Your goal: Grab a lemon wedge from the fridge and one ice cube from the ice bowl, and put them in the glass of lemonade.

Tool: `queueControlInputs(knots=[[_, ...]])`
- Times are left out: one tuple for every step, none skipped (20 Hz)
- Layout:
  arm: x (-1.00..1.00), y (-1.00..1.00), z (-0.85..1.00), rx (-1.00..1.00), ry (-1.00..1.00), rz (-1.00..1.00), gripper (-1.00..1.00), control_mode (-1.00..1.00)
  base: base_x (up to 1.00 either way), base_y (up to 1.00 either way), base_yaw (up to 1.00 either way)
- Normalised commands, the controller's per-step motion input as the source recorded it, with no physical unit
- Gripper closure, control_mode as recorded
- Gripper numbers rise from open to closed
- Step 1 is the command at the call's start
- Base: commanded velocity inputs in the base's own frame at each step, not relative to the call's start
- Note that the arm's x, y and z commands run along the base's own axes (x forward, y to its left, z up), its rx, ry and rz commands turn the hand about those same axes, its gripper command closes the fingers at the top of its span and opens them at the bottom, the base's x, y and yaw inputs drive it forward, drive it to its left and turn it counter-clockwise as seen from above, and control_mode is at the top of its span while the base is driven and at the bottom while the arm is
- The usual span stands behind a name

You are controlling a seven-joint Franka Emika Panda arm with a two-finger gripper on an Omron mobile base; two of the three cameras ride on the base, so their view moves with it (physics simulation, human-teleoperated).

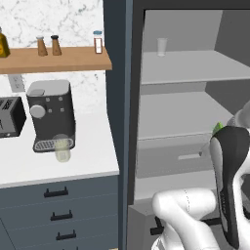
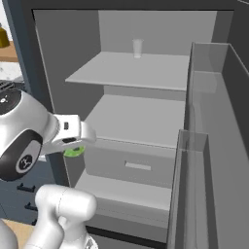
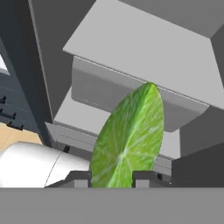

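Note:
My gripper (image 3: 111,177) is shut on the lemon wedge (image 3: 129,140), a bright green-yellow slice standing up between the two finger tips. In the right base view the gripper (image 2: 76,147) hangs at the left front of the open fridge (image 2: 136,116), with the lemon wedge (image 2: 74,152) under the hand. A sliver of the lemon wedge (image 1: 217,128) peeks out behind my arm in front of the fridge (image 1: 185,68). The glass of lemonade (image 1: 62,148) stands on the white counter in front of the coffee machine, far left of the gripper. The ice cube and the ice bowl are out of view.
A colourless glass (image 2: 137,47) stands on the fridge's top shelf. The open fridge door with clear bins (image 2: 209,146) is on the right. A coffee machine (image 1: 50,114) and a toaster (image 1: 10,117) sit on the counter (image 1: 93,151) under a wooden shelf (image 1: 58,61).

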Motion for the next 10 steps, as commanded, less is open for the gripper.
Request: queueControlInputs(knots=[[-0.34,0.00,-0.02,0.00,0.00,0.00,1.00,-1.00,0.00,0.00,0.00],[-0.19,0.00,0.00,0.00,0.00,0.00,1.00,-1.00,0.00,0.00,0.00],[-0.01,0.00,0.00,0.00,0.00,0.00,1.00,-1.00,0.00,0.00,0.00],[-0.04,0.00,0.00,0.00,0.00,0.00,1.00,-1.00,0.00,0.00,0.00],[-0.07,0.00,0.00,0.00,0.00,0.00,1.00,-1.00,0.00,0.00,0.00],[-0.20,0.00,0.00,0.00,0.00,0.00,1.00,-1.00,0.00,0.00,0.00],[-0.34,0.04,-0.03,0.00,0.00,0.00,1.00,-1.00,0.00,0.00,0.00],[-0.59,0.19,-0.03,0.00,0.00,0.00,1.00,-1.00,0.00,0.00,0.00],[0.00,0.00,0.00,0.00,0.00,0.00,1.00,1.00,-0.81,0.36,0.00],[0.00,0.00,0.00,0.00,0.00,0.00,1.00,1.00,-0.91,0.64,0.00]])
